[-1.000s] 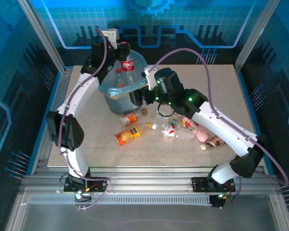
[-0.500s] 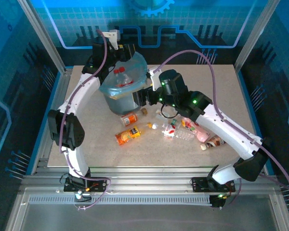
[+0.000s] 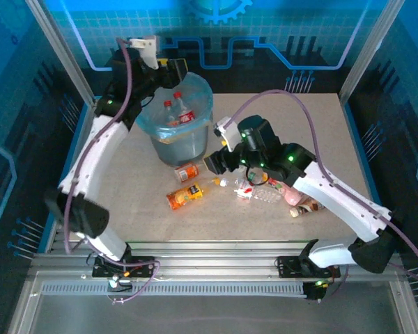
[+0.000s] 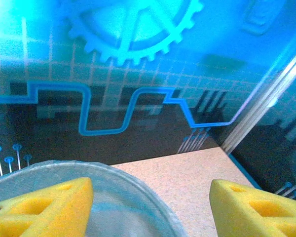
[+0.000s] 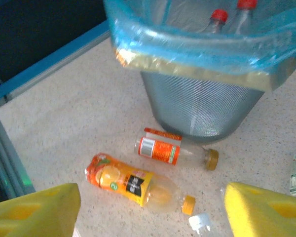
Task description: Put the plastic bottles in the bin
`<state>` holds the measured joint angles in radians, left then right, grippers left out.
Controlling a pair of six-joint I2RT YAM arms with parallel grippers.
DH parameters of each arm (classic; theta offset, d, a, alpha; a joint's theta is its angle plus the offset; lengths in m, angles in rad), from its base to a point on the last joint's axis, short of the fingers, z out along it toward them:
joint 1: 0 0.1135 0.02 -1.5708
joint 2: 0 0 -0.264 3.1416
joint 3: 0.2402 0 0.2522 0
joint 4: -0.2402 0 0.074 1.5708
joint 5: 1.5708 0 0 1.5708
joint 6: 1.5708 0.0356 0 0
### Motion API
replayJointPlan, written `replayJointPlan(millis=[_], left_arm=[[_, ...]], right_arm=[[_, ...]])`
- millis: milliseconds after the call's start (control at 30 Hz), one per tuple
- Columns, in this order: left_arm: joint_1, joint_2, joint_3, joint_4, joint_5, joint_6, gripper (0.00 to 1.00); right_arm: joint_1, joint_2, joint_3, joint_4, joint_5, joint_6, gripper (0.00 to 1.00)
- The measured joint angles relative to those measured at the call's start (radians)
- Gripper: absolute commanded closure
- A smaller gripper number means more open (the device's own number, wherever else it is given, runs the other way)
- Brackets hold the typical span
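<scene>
We have just dropped a bottle (image 3: pixel 186 116) into the bin (image 3: pixel 173 148), so our left gripper (image 4: pixel 150 207) gapes empty at its far rim while our right gripper (image 5: pixel 153 211), also spread, hangs over the orange bottle (image 5: pixel 130 182).

Bin (image 3: pixel 175 149) far left on tabletop (image 3: pixel 320 132); two bottles (image 3: pixel 185 115) in it, loose bottles (image 3: pixel 185 196) lying near and right of it.
</scene>
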<state>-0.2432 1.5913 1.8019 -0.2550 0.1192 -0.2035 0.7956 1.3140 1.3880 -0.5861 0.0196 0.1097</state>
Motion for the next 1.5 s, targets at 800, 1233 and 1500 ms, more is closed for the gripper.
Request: replayJointPlan(millis=[800, 1233, 1500], left_arm=[[-0.289, -0.701, -0.858, -0.235, 0.097, 0.093, 0.32], [-0.291, -0.736, -0.954, -0.185, 0.115, 0.010, 0.32], [-0.291, -0.737, -0.954, -0.180, 0.113, -0.006, 0.32]], right_arm=[[-0.022, 0.188, -0.262, -0.239, 0.239, -0.470, 0.15], [-0.136, 0.336, -0.340, -0.203, 0.259, -0.438, 0.14], [-0.138, 0.419, -0.339, -0.199, 0.208, -0.401, 0.29]])
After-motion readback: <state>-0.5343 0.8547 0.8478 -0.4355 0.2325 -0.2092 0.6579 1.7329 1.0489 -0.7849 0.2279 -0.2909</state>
